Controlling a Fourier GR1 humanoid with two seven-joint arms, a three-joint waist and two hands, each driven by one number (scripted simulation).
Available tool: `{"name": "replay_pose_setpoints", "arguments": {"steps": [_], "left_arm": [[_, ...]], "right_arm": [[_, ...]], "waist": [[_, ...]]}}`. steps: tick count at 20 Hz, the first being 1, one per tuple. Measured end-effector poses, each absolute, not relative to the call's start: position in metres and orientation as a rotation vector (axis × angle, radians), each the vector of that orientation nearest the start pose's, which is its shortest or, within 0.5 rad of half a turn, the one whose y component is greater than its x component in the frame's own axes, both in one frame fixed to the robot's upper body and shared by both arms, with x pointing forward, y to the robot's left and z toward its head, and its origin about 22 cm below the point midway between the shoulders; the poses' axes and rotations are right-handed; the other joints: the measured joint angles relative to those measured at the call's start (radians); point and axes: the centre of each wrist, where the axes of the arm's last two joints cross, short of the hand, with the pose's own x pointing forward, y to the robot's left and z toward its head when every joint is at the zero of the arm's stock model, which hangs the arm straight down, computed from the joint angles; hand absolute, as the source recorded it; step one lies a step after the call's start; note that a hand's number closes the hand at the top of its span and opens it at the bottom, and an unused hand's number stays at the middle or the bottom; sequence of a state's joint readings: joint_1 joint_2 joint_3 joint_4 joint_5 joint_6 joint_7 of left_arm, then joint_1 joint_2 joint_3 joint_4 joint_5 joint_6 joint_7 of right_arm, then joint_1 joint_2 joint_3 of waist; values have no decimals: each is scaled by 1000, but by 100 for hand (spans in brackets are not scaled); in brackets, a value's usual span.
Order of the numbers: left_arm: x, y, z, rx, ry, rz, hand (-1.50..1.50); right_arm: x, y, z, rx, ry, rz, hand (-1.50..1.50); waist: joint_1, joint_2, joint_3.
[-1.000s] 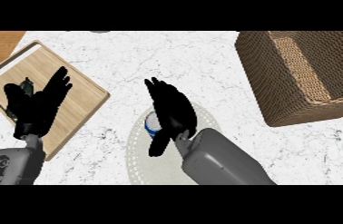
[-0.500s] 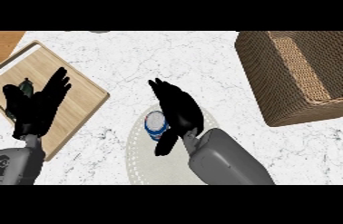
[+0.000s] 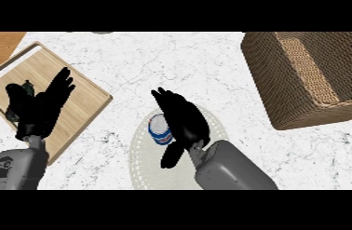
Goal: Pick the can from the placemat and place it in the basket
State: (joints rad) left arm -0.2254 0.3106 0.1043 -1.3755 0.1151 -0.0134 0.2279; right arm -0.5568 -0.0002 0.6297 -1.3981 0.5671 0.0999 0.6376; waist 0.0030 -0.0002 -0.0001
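Head view is all I am working from, and I am seeing the can (image 3: 159, 130) standing upright on the pale placemat (image 3: 145, 171), low and centre in the frame.
— So nothing is being carried. Where is the right hand?
— I am holding the right hand (image 3: 182, 124) just beside the can, on its right in the picture, fingers stretched out straight and the thumb pointing down. Nothing is curling round the can (whether the palm is touching it, I cannot tell).
— And the left?
— The left hand (image 3: 37, 110) is resting at the left of the frame over the wooden board (image 3: 86, 99), fingers relaxed and up, holding nothing.
— How much is remaining, then?
— By my reckoning, nearly all of it: the grasp is not yet made, and the lift and the carry to the wicker basket (image 3: 302, 80), sitting well apart at the upper right, are both waiting.
— Are you reading any brand?
— No. I am making out a blue band and a white top, but no legible lettering.
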Motion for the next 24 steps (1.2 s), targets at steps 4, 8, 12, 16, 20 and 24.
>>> {"name": "replay_pose_setpoints", "arguments": {"steps": [4,8,12,16,20,24], "left_arm": [[295,320,40,187,-1379,-78,0],[294,312,40,196,-1382,-76,0],[294,315,45,187,-1388,-80,0],[296,318,42,189,-1386,-79,0],[297,315,40,185,-1385,-78,0],[297,319,44,183,-1382,-84,0]], "right_arm": [[277,-22,75,-413,-1329,1177,-150],[282,-23,65,-443,-1309,1193,-150],[282,-17,51,-470,-1293,1270,150],[283,-11,50,-486,-1301,1311,150],[288,-6,51,-492,-1299,1342,150],[293,-3,51,-519,-1290,1313,150]], "waist": [[2,0,0],[2,0,0],[5,0,0],[5,-3,0],[5,-3,0],[12,-3,1]]}}
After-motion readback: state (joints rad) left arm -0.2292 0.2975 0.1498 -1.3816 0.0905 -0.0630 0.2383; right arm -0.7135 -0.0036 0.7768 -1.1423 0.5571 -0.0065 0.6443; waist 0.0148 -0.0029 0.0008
